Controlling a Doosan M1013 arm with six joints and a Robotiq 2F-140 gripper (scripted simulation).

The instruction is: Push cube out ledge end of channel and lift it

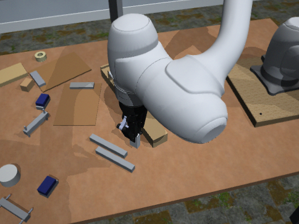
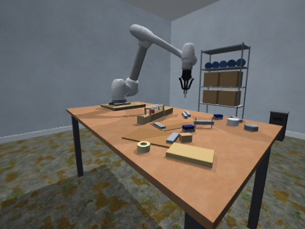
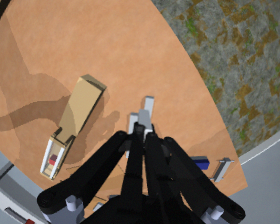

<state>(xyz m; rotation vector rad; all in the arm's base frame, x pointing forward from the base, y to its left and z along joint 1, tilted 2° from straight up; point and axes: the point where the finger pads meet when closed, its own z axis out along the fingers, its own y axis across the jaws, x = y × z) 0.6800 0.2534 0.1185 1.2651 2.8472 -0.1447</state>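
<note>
The wooden channel (image 1: 157,135) (image 2: 145,119) (image 3: 82,106) stands on the table, with pale rails over its channel part. Its long plain ledge points to the table's front; the short ledge with the raised lip is at the other end. The red cube (image 2: 152,111) (image 3: 53,160) sits inside, under the rails; in the top view the arm hides it. My gripper (image 1: 134,141) (image 2: 185,94) (image 3: 142,117) is shut and empty. It points down, high above the table, away from the cube, over the area by the two grey bars.
Two grey bars (image 1: 108,145) (image 1: 115,159) lie beside the channel's long ledge. A thin brown sheet (image 1: 77,108) with a grey bar (image 1: 81,85) lies left of the channel. Blue-topped blocks (image 1: 42,100) (image 1: 47,186), a grey handle piece (image 1: 36,123) and a tape roll (image 1: 41,56) are farther left.
</note>
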